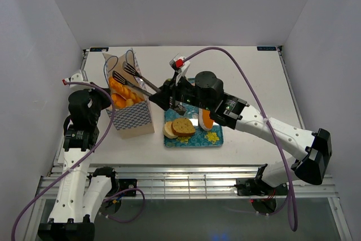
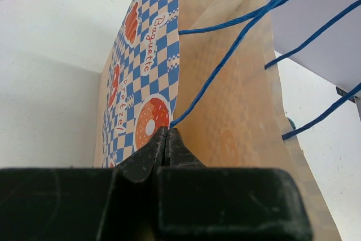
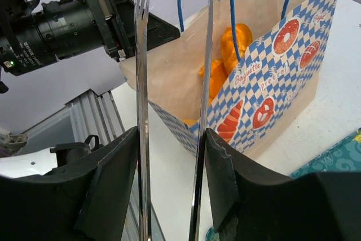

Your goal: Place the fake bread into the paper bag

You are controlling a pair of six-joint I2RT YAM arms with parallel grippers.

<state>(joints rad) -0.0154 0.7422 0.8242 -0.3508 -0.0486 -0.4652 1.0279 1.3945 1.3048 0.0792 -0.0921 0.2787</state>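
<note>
The paper bag stands open at the table's left, with several orange fake breads inside; they also show in the right wrist view. My left gripper is shut on the bag's rim where a blue cord handle meets it. My right gripper is half open around a pair of metal tongs. The tong arms are spread and empty, with their tips over the bag's mouth. Two round bread slices and an orange roll lie on the teal tray.
The teal floral tray sits just right of the bag, under my right wrist; its corner shows in the right wrist view. White walls enclose the table on three sides. A metal grate runs along the near edge.
</note>
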